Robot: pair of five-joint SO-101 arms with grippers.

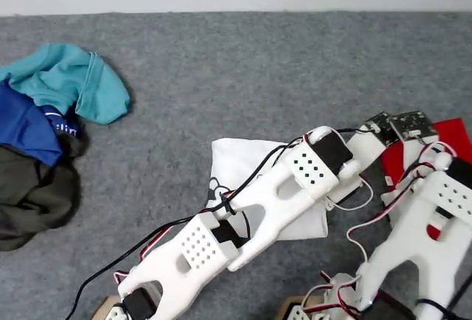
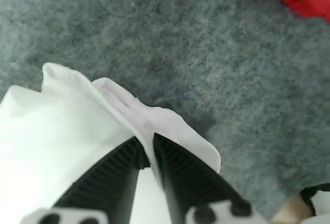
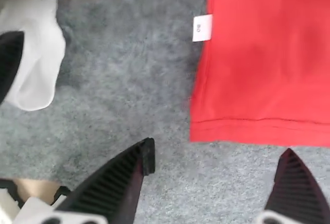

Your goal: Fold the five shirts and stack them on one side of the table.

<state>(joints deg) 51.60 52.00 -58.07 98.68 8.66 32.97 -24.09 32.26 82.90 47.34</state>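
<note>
White shirt [image 1: 243,161] sits mid-worktop, partly folded and flat, with the left arm stretched across it in the high view. We see a dark print near its left edge. In the left wrist view one edge of it is bunched into a raised fold, and the left end effector [image 2: 148,144] is closed narrow on that fold, with cloth pinched between the two black ribbed fingers [image 2: 191,177]. The grey fuzzy worktop [image 2: 206,43] starts just beyond the pinched edge.

Red shirt [image 1: 451,137] lies flat at the right side of the worktop, near the white shirt but apart from it, with a strip of grey between them. In the right wrist view we see its stitched hem and a small white tag [image 3: 202,28] sticking out from its side edge. The right end effector [image 3: 217,154] hangs over bare worktop just beside that hem – jaws fully open, nothing between them. We can't tell whether a fingertip touches the cloth.

The other three are heaped unfolded at the far left of the worktop, well apart from the arms – teal shirt [image 1: 74,80] at the back, blue shirt [image 1: 26,128] tucked partly under it, dark olive shirt [image 1: 33,187] nearest the front, all three touching
</note>
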